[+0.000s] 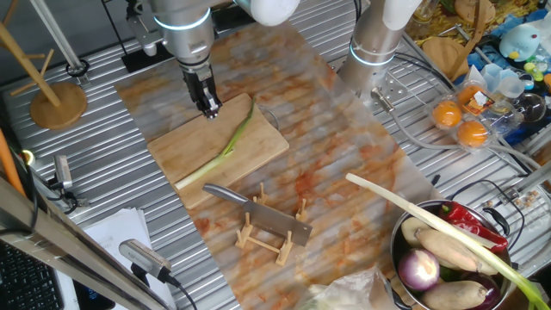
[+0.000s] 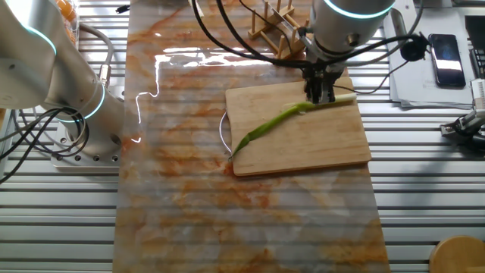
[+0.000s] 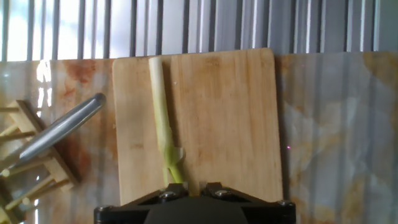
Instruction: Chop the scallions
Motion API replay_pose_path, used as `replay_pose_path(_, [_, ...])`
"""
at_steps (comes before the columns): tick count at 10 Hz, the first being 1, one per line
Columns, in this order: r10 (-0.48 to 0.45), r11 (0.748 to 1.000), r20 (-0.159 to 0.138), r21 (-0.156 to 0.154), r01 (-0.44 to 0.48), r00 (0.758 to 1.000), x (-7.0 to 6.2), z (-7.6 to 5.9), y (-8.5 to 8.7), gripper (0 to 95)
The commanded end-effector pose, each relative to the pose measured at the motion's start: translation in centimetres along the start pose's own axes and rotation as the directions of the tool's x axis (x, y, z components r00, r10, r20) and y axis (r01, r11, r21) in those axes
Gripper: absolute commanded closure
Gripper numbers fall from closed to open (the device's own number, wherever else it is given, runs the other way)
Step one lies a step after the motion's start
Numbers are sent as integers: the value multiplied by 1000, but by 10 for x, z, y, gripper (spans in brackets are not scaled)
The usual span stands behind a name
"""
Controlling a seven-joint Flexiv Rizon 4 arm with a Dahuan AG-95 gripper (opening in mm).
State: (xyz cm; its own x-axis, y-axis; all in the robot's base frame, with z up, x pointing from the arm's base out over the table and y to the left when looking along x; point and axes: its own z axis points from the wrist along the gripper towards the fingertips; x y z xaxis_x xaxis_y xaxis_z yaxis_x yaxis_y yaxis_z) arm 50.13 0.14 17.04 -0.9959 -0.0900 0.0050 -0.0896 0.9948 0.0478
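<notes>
Lying across the rectangular light wooden cutting board (image 1: 219,148), the slim scallion stalk (image 1: 231,144) is seen a little left of the centre of one fixed view, with its pale whitish root end pointed to the lower left and its green leaf end pointed to the upper right. In the other fixed view the same stalk (image 2: 286,120) is laid slantwise over the board (image 2: 303,144), the green tip reaching the left edge of the board and the pale end seen just to the right of the dark two-finger gripper (image 2: 320,97). The gripper (image 1: 210,109) is held above the upper part of the board, well clear of the stalk, and its fingers are seen drawn near together; nothing is touched. In the hand view both fingers of the gripper are shown at the bottom edge, their tips a small gap apart, while the stalk (image 3: 163,121) is seen upright in the left half of the board (image 3: 224,118). A kitchen knife with a grey metal handle and a broad blade (image 1: 258,213) is rested on a small wooden slatted rack (image 1: 271,231) below the board in one fixed view. A marbled orange and white plastic sheet (image 1: 344,155) is spread under the board and the rack. At the lower right of that view a metal bowl (image 1: 405,250) is filled with vegetables, and a long pale thick stalk (image 1: 430,226) is laid over it.
</notes>
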Motion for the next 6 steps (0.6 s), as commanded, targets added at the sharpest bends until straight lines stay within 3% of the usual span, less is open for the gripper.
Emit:
replay_pose_path(1, [-2, 1000, -10, 12, 3, 1000, -3, 0, 3, 950])
replay_pose_path(6, [18, 1000, -29, 14, -17, 999, -24, -1, 32, 950])
